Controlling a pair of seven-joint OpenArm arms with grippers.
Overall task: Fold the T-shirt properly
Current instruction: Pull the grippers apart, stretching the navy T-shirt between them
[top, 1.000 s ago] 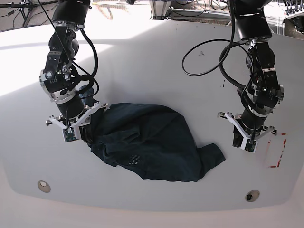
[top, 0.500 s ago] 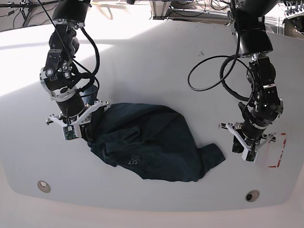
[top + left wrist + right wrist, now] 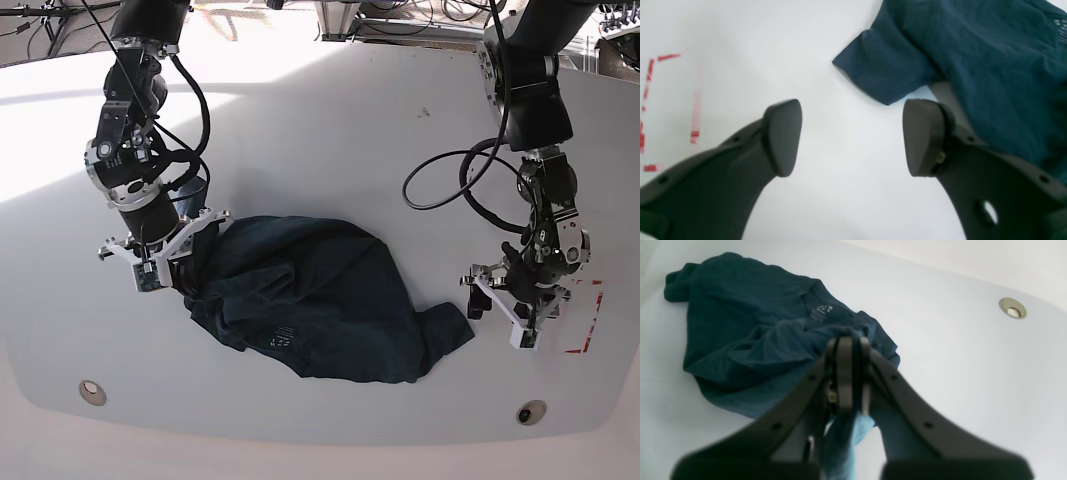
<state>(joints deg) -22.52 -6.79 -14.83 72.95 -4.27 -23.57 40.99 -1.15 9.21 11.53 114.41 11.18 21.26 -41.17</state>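
T-shirt lies crumpled mid-table, nowhere near flat. Nearest in the base view, left end effector hangs wide open, holding nothing, just beside the loose sleeve. Suggest it drops onto that sleeve edge, pinching one layer only. Farther back, right end effector is clamped on bunched fabric at the opposite edge. Then pull apart evenly, low over the table, to spread before folding.

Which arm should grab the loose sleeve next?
Left. Its tool is open beside the sleeve and holds nothing; the right tool is shut on the T-shirt.
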